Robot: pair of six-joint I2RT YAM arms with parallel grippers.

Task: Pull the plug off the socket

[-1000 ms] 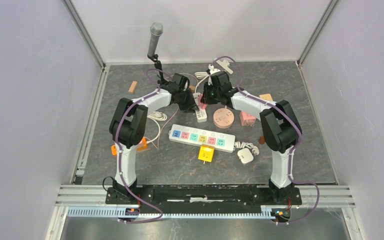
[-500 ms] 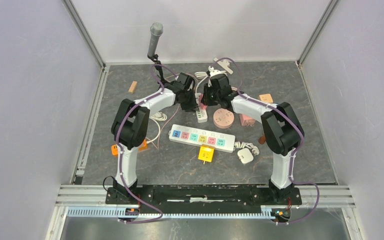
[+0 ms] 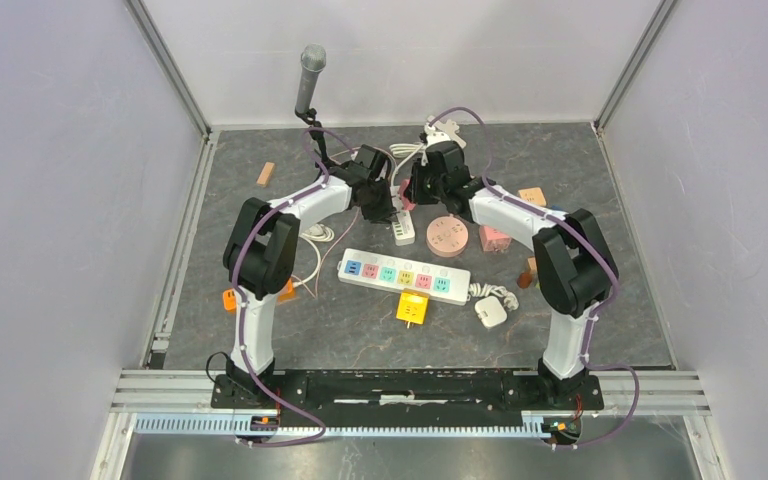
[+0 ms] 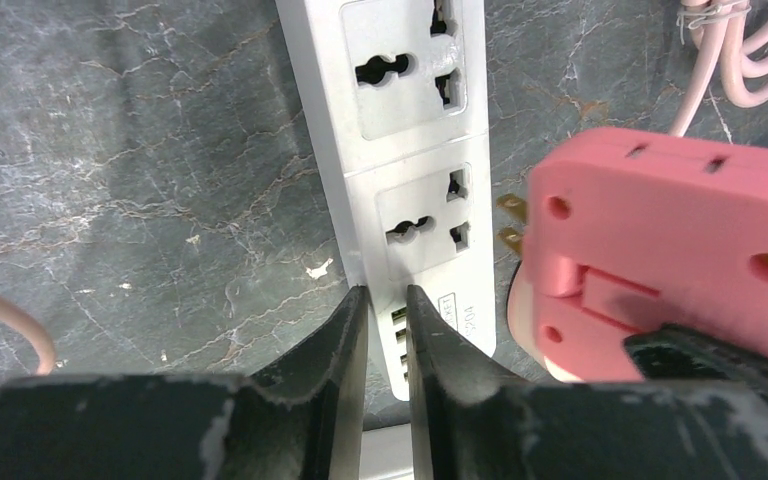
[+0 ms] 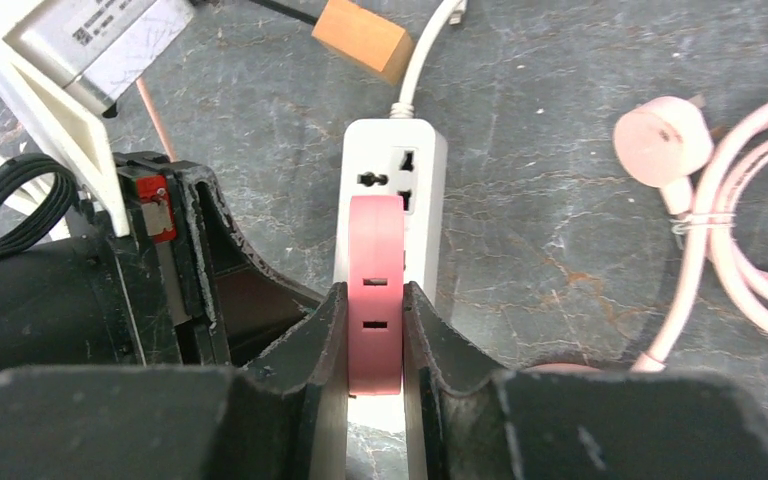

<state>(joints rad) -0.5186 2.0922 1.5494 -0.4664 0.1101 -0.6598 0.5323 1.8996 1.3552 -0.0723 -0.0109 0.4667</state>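
The socket is a white power strip (image 4: 410,150) lying on the grey marble floor, also visible in the top view (image 3: 403,231). The pink plug (image 4: 660,260) hangs just beside the strip with its brass prongs (image 4: 510,222) bare and out of the holes. My right gripper (image 5: 375,300) is shut on the pink plug (image 5: 375,250), one finger on each flat side. My left gripper (image 4: 387,300) is shut, its tips down on the strip's near end by the small slots. In the top view both grippers meet over the strip, the left gripper (image 3: 384,205) and the right gripper (image 3: 413,195).
A long strip with coloured sockets (image 3: 404,274) lies nearer the bases, with a yellow adapter (image 3: 411,309) and a white adapter (image 3: 490,313) beside it. A round pink socket (image 3: 447,237), a pink cube (image 3: 493,238), a coiled pink cable (image 5: 740,220), an orange block (image 5: 363,38) and a microphone (image 3: 309,75) surround the work spot.
My left gripper's jaws have closed the last bit over the strip's end. The right arm has risen slightly with the pink plug in its grip.
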